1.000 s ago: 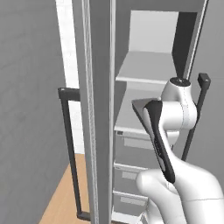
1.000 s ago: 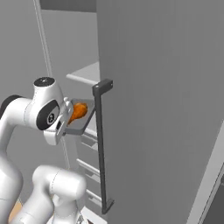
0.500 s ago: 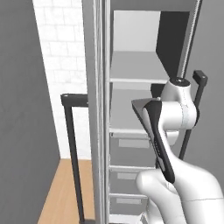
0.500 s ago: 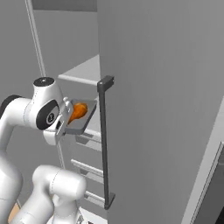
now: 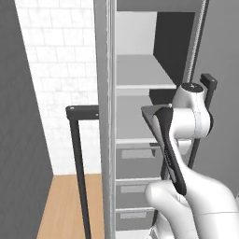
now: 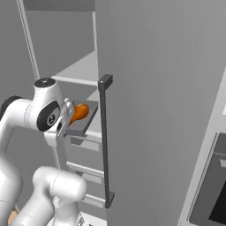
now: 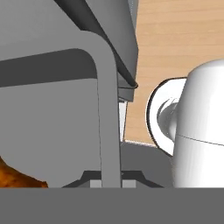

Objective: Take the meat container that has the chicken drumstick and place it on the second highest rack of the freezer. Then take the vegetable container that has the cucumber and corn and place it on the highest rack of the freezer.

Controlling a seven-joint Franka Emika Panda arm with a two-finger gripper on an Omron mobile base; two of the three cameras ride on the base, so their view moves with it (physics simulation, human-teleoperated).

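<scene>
Gripper is seen closed on the rim of the meat container, a flat grey tray held level in front of the hand. Chicken drumstick is seen lying in the tray, just beyond the hand. In the hand view the tray's rim is seen up close, with a corner of the drumstick at lower left. In the left base view the tray's dark edge is seen projecting from behind the wrist. The freezer stands open ahead of the hand, pale shelves above and below tray level; its door handle is seen right of the tray. Wooden floor and white tiled wall lie to the left.
</scene>
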